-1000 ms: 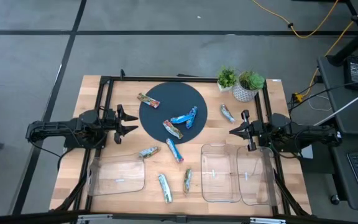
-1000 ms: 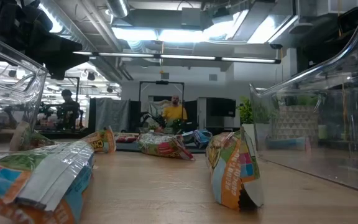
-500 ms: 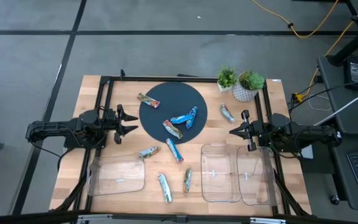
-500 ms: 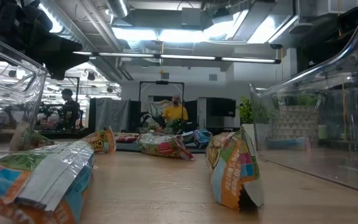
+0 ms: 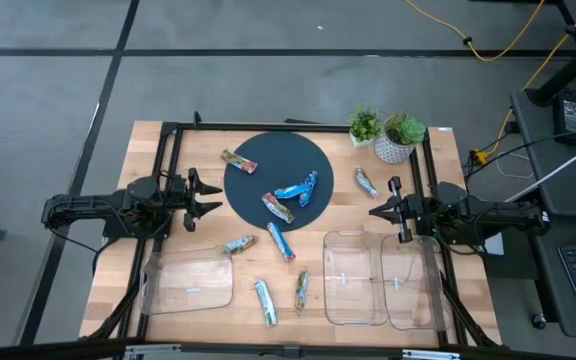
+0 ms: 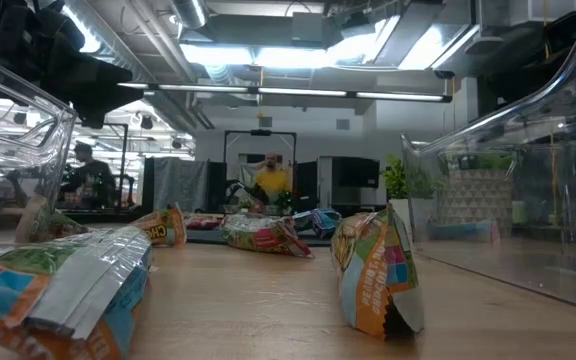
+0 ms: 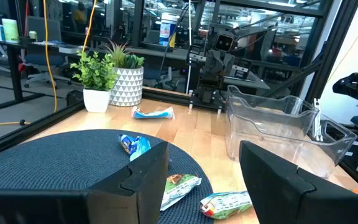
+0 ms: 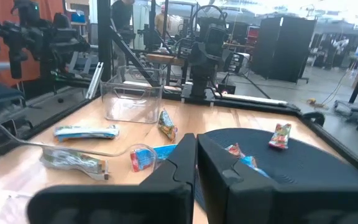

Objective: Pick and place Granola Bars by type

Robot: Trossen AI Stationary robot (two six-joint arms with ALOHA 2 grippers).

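Granola Bars (image 5: pixel 295 188) on round mat (image 5: pixel 258 160): light, crinkly, slippery, pinch mid-wrapper; left gripper (image 5: pixel 206 195) wide, right gripper (image 5: pixel 376 210) narrow.

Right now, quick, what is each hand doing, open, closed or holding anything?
Left hand: open, holding nothing, at the left edge of the round dark mat.
Right hand: closed, holding nothing, near the clear trays.

Bright overhead ceiling strips, soft shadows, nearest wrappers blurred
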